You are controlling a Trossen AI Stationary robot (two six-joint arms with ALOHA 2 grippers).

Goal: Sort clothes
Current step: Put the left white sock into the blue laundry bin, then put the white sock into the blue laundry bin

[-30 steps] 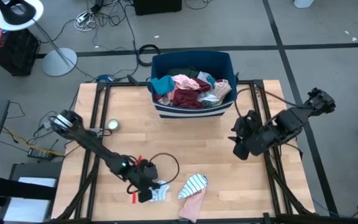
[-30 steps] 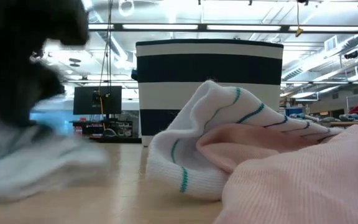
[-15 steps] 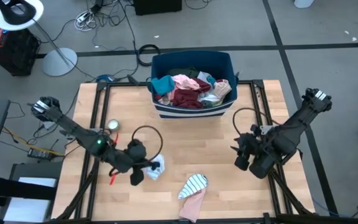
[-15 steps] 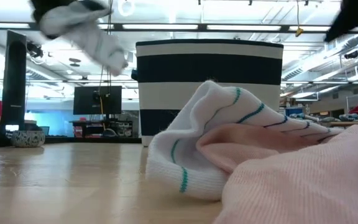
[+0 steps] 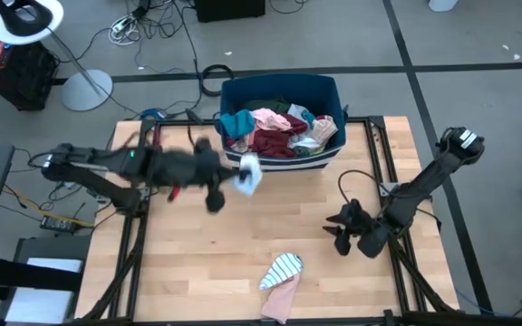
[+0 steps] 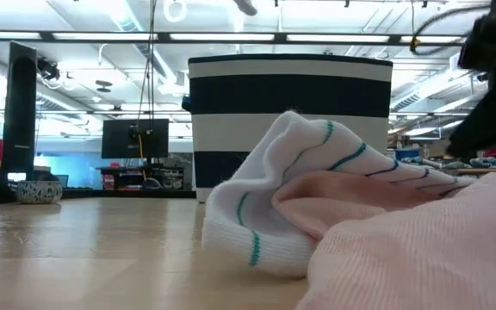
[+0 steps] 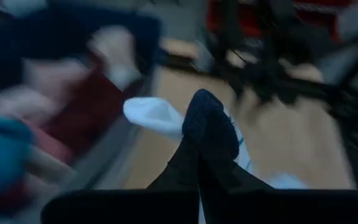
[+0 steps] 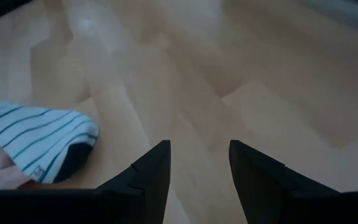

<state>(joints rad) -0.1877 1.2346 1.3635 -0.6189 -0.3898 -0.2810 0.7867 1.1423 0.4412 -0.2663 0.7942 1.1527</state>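
Clothes are lying in two places right now: a heap of teal, pink, maroon and white pieces is filling the dark blue bin [image 5: 279, 122] at the far edge of the tabletop [image 5: 270, 231], and a striped sock [image 5: 284, 269] is resting on a pink garment [image 5: 281, 297] near the front edge. The left claw [image 5: 234, 177] is clenched on a white sock [image 5: 248, 177], which is dangling limply beside the bin. The right claw [image 5: 341, 234], fingers parted and gripping nothing, is hanging low near the striped sock. It is looking light and floppy, so pinching a raised fold is looking the safest bet
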